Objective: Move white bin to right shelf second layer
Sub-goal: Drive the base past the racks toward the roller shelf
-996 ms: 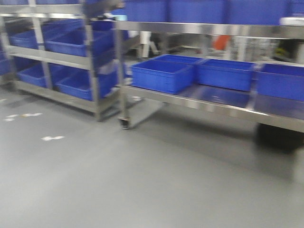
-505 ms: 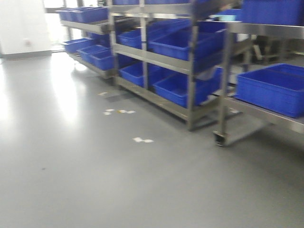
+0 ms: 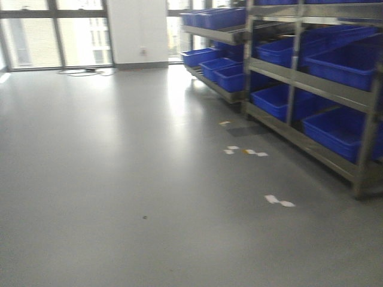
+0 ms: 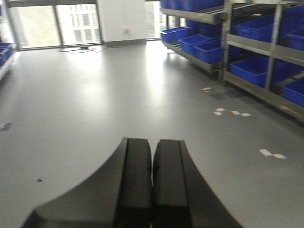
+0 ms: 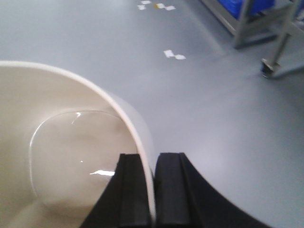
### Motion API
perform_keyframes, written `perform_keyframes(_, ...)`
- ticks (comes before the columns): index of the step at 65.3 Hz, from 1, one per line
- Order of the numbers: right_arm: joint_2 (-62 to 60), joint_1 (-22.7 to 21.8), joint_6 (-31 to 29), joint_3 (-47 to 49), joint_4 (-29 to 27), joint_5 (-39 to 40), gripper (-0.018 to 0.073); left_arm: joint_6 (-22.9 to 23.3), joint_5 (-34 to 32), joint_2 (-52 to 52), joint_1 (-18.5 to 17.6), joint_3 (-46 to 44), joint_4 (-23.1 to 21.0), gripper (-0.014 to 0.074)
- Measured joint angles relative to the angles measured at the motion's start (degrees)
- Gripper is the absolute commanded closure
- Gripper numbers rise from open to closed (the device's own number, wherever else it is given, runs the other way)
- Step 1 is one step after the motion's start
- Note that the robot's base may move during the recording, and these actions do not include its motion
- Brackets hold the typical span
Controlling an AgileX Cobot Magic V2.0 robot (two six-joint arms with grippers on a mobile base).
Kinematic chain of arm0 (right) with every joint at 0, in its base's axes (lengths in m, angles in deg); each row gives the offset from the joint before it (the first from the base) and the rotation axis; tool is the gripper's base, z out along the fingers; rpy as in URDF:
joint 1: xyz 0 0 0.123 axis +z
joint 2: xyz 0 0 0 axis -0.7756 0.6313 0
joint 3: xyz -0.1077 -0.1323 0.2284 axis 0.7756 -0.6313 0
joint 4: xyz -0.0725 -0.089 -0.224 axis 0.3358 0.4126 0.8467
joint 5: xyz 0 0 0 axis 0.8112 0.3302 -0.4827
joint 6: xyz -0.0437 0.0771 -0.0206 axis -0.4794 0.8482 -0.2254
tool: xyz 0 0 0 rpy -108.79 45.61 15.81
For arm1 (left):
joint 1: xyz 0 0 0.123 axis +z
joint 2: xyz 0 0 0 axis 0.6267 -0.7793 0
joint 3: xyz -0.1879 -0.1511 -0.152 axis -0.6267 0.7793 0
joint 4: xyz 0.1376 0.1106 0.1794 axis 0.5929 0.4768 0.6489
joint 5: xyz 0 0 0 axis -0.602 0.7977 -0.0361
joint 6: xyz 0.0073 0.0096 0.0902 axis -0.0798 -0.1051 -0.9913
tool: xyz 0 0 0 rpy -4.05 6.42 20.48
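Note:
The white bin [image 5: 71,142] fills the left half of the right wrist view, a glossy cream tub with an empty inside, hanging above the grey floor. My right gripper [image 5: 153,159] is shut on its rim, one finger inside the wall and one outside. In the left wrist view my left gripper [image 4: 152,142] is shut with nothing between its black fingers, pointing out over the floor. Neither gripper nor the bin shows in the front view. The right shelf second layer is in the front view.
Steel racks with blue crates [image 3: 311,78] line the right side, and they also stand along the right of the left wrist view, blue crates [image 4: 247,38]. A rack post [image 3: 365,173] stands nearest. White tape marks [image 3: 279,201] dot the floor. A castor [image 5: 267,71] stands at the right.
The front view has swung left: the low steel table with blue crates left the frame, the racks slid to the right edge, and the wide floor and far windows came into view.

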State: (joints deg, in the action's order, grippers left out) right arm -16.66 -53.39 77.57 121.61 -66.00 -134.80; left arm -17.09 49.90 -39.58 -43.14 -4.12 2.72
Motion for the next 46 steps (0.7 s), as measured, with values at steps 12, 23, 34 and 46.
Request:
perform_keyframes(12,0.0,0.0,0.0,0.0,0.0,0.0,0.0503,0.0,0.0,0.0,0.0,0.0,0.0,0.0512)
perform_keyframes(23,0.0,0.0,0.0,0.0,0.0,0.0,0.0503,0.0,0.0,0.0,0.0,0.0,0.0,0.0512)
perform_keyframes(34,0.0,0.0,0.0,0.0,0.0,0.0,0.0503,0.0,0.0,0.0,0.0,0.0,0.0,0.0512)
perform_keyframes(46,0.0,0.0,0.0,0.0,0.0,0.0,0.0503,0.0,0.0,0.0,0.0,0.0,0.0,0.0512)
